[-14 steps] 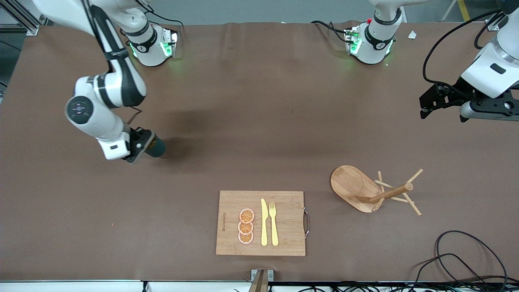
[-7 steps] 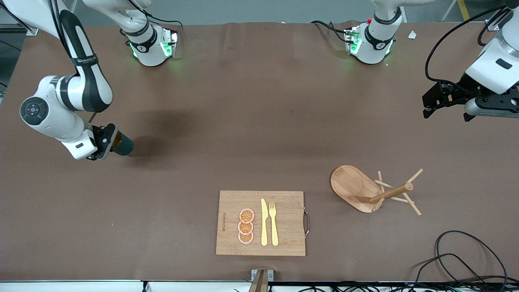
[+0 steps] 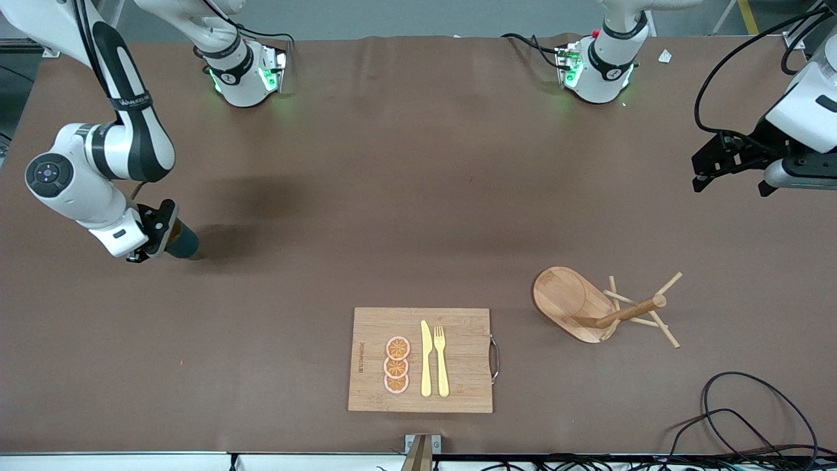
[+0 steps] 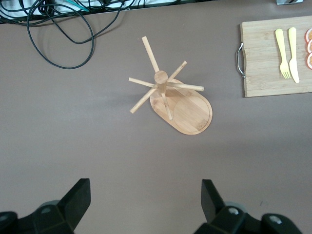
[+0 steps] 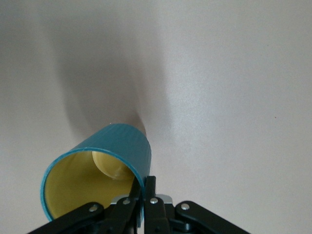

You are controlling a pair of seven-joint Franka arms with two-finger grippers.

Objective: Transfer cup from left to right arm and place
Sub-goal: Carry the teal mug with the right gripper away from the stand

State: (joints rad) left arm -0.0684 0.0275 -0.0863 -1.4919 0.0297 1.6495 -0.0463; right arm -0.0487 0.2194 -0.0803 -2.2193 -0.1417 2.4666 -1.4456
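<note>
Now the right tool [image 3: 157, 237], clamped on the cup's [image 3: 182, 242] rim, has carried it low toward the right arm's edge of the counter [image 3: 405, 196] (placement looks imminent); the left tool [image 3: 732, 160] waits, fingers apart, over the other edge.

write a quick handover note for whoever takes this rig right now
Right hand: shut on the cup's rim, holding it tilted low over the table at the right arm's end.
Left hand: open, holding nothing, waiting up over the left arm's end, above the peg stand.
Done: the cup is already with the right arm.
Left: set the cup down and let go. Whether it touches the table yet, I cannot tell.
</note>
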